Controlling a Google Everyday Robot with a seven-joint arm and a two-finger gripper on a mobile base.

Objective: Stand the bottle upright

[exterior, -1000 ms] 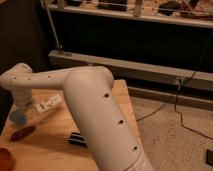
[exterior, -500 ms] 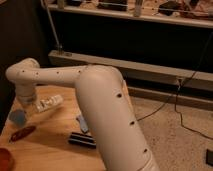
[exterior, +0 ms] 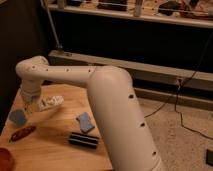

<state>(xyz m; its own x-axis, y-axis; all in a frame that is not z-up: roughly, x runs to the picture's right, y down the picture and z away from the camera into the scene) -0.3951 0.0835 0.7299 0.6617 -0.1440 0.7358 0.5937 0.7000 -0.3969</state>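
The bottle [exterior: 51,103] is small and white with dark print, and it is held on its side above the wooden table [exterior: 60,155], near the left part. My gripper [exterior: 31,106] hangs down from the white wrist at the bottle's left end, holding it. The arm's thick white link crosses the right half of the table and hides that part.
A blue sponge-like block [exterior: 18,117] lies left of the gripper and a second blue block [exterior: 85,121] lies right of the bottle. A black bar [exterior: 83,140] lies in front. A reddish-brown object [exterior: 22,133] and a red thing [exterior: 5,158] are at the front left. A dark shelf unit stands behind the table.
The arm's thick link has swung to the right, uncovering the black bar and the second blue block. The wrist stays over the bottle's left end. The bottle is still held on its side.
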